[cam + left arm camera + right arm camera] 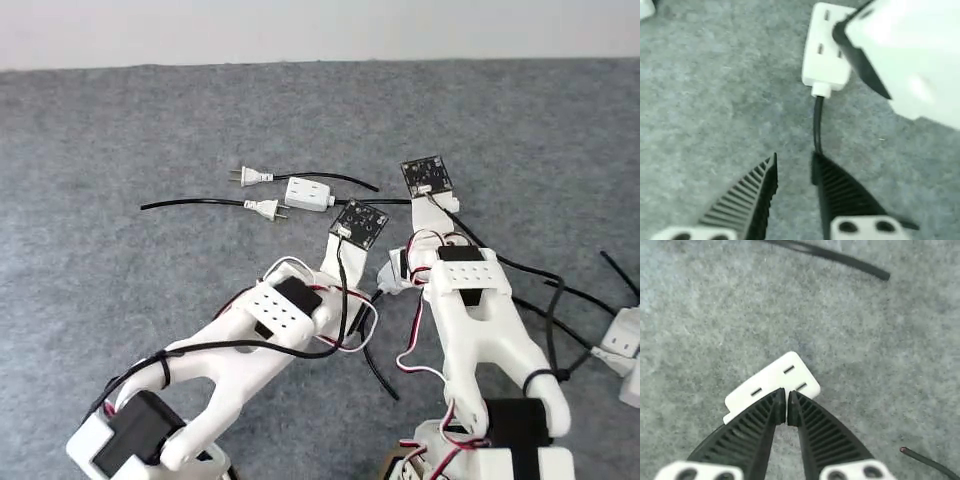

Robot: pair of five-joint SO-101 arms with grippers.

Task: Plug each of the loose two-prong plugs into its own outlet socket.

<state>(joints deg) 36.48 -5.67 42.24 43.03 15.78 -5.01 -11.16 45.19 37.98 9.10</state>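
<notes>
Two loose two-prong plugs lie at the table's middle, one (250, 177) farther back and one (265, 208) nearer, beside a white outlet block (310, 193). A second white outlet block (393, 272) lies under the arms' tips. In the right wrist view my right gripper (786, 401) is shut, its tips at the near edge of this block (771, 381). My left gripper (792, 162) is open a short way from the same block (824, 50), and the block's black cord (817, 125) runs up to one finger (832, 185). No plug sits in either block.
More white outlet blocks (625, 340) and black cables lie at the right edge. A cut cord end (882, 275) lies beyond the block. The right arm's white body (910, 55) overhangs the block in the left wrist view. Grey carpet covers the table.
</notes>
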